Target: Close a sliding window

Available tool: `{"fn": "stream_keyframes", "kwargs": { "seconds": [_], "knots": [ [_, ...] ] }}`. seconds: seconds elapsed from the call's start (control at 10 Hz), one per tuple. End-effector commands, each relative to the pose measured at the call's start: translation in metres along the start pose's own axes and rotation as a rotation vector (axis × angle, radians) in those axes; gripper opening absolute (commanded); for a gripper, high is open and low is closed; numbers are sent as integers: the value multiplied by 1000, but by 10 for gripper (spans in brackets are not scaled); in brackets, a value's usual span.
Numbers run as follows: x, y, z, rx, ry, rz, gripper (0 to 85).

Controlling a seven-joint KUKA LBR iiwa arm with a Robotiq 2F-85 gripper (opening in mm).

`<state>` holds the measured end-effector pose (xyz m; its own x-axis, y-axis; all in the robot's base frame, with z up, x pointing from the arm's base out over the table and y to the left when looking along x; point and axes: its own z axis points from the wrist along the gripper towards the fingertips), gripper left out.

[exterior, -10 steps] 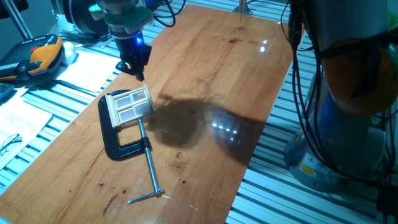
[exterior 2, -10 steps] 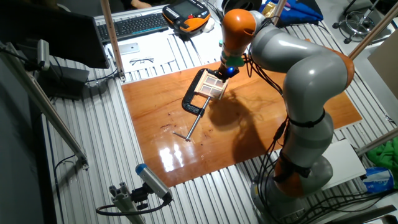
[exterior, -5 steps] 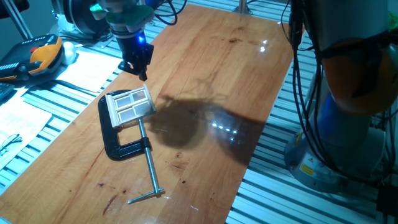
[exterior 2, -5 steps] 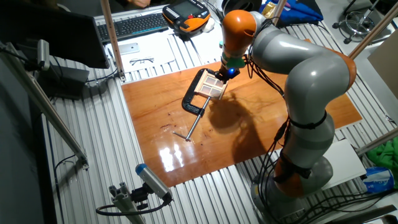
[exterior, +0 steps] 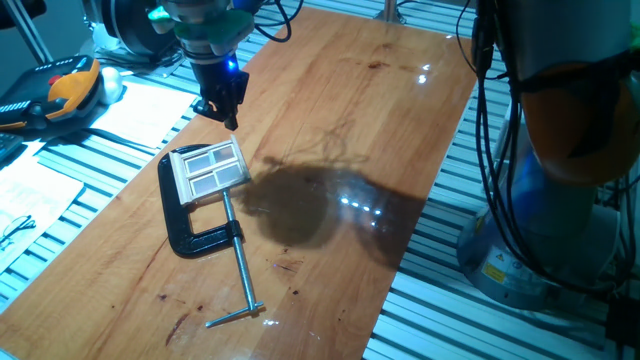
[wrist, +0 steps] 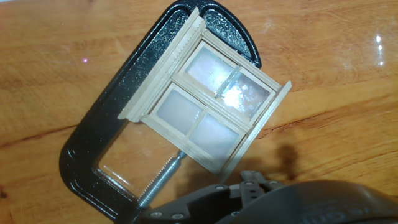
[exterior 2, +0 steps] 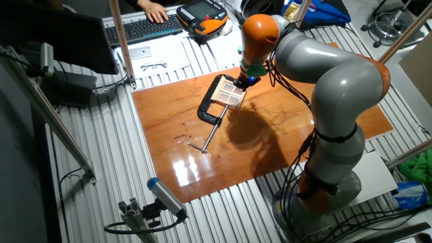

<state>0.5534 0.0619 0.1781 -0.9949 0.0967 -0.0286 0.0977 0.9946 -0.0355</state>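
Claw [exterior: 229,121] | shut on nothing | hovering above sliding window [exterior: 210,167], apart

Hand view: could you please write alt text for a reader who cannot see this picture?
Seen from above, a small light wooden sliding window with pale panes lies clamped in a black C-clamp on a glossy wooden table. The clamp's metal screw meets the window's lower edge. Part of the dark gripper fills the bottom edge; its fingers cannot be made out.
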Motion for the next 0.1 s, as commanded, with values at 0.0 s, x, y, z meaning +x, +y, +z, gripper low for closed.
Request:
{"fn": "stream_keyframes", "kwargs": {
  "seconds": [0.0],
  "knots": [
    [0, 0, 0, 0, 0, 1, 0]
  ]
}}
